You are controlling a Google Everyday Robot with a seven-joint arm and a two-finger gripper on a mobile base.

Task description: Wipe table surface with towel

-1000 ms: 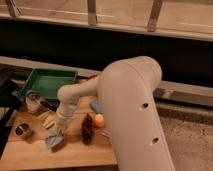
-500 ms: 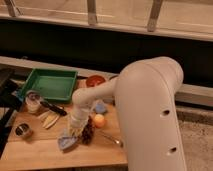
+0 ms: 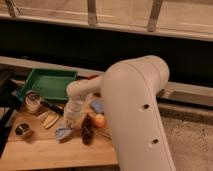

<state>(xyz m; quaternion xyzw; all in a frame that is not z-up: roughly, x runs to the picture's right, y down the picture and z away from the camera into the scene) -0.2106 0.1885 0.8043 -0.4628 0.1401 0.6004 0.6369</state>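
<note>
Gripper (image 3: 66, 126) directly above towel (image 3: 63, 133)

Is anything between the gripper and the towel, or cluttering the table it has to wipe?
Nothing sits between them: the gripper is right above the towel. The table is cluttered around it: a pinecone-like item and an orange to the right, banana pieces and a small tin to the left.

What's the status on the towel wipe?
Gripper low over the wooden table, on the blue towel. Pinecone and orange fruit right beside it; banana slices and small tin to the other side.
</note>
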